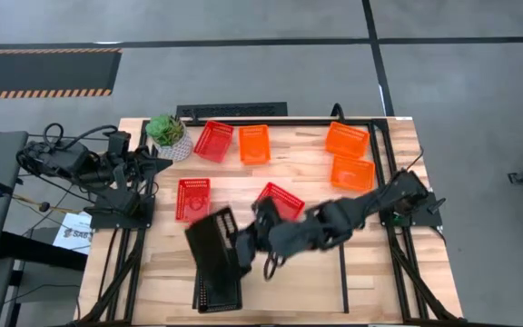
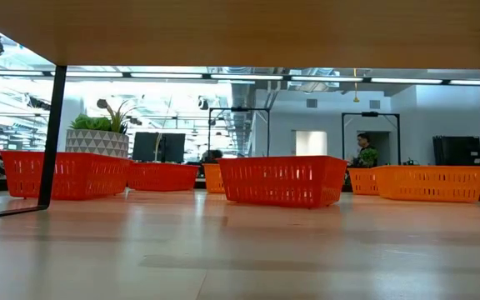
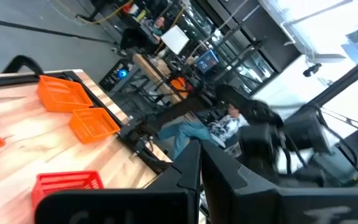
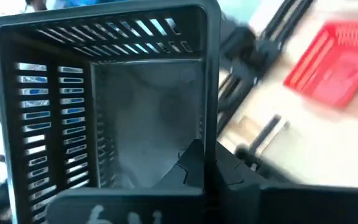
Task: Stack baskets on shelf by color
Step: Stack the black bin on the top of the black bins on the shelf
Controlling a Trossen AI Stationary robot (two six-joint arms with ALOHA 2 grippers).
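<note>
Black basket hangs tilted near the table's front edge — right jaws pinching its wall, left jaws pressed together.

Bright, even overhead light – soft shadows – right wrist view smeared with blur.

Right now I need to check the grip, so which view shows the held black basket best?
The right wrist view: the black basket fills it, its wall pinched by the right end effector. The high view shows it small; the low and left wrist views miss it.
</note>
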